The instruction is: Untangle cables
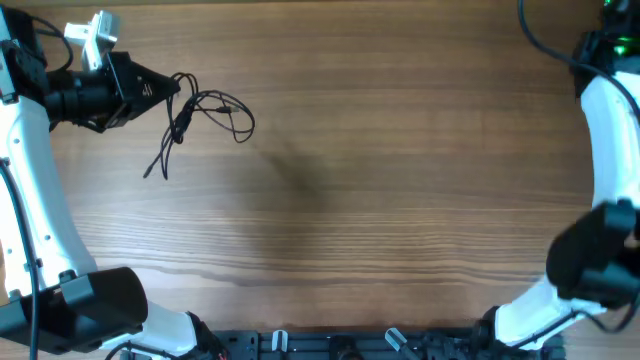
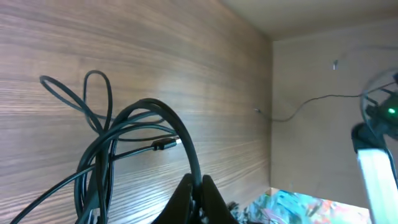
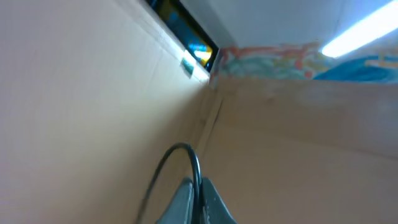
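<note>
The thin black flexible cables (image 1: pixel 184 124) are shown against the flat brown wooden table (image 1: pixel 380 180), which is patterned with fine parallel grain. At the table's edge, the white-shelled left arm (image 1: pixel 40 190) is fitted with black joints.

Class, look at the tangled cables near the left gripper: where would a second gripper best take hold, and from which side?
Probably the loose tail trailing off the cables, taken from above: it runs straight, clear of the loops and the left gripper.

left arm (image 1: pixel 32 170) is showing white shells, black joints | left gripper (image 1: pixel 172 87) is looking black, white bracket (image 1: pixel 92 38) alongside | right arm (image 1: pixel 605 140) is showing white, green light (image 1: pixel 614 45) glowing
</note>
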